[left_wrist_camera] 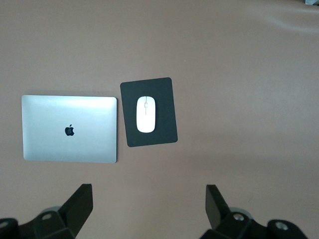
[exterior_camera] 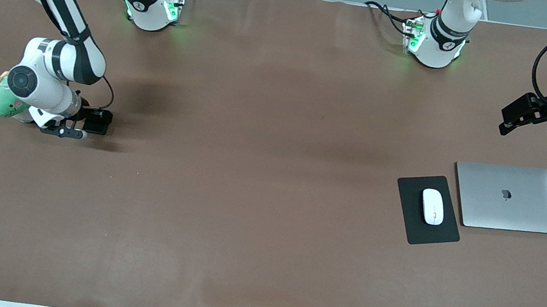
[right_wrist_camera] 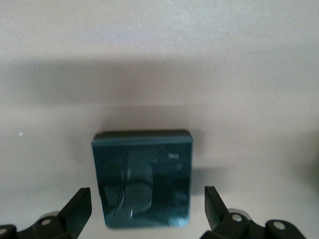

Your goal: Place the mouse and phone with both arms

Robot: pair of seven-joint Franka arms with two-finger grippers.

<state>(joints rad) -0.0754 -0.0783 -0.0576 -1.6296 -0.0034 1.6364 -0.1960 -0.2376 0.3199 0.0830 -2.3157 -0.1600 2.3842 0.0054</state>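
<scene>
Your mouse [exterior_camera: 432, 206] already sits on the mouse pad [exterior_camera: 427, 210] beside the laptop [exterior_camera: 508, 197]; the left gripper [exterior_camera: 530, 117] hangs above, spread wide, holding nothing. Your right gripper [exterior_camera: 90, 126] is low with fingers apart astride the phone [right_wrist_camera: 142, 177], gripping nothing. Whether closing or withdrawing, keep the fingers square to its edges.

1. Phone [exterior_camera: 97, 122]: in the front view, mostly covered by the right gripper [exterior_camera: 75, 126]; only a dark corner shows.
2. Phone, right wrist view: soft focus, its glossy face unreadable, near end within the frame.
3. Green plush toy [exterior_camera: 2, 96]: partly hidden by the right arm; shape unclear, possibly a figure.
4. Left gripper [exterior_camera: 530, 117]: arm cut off at the frame's edge.
</scene>
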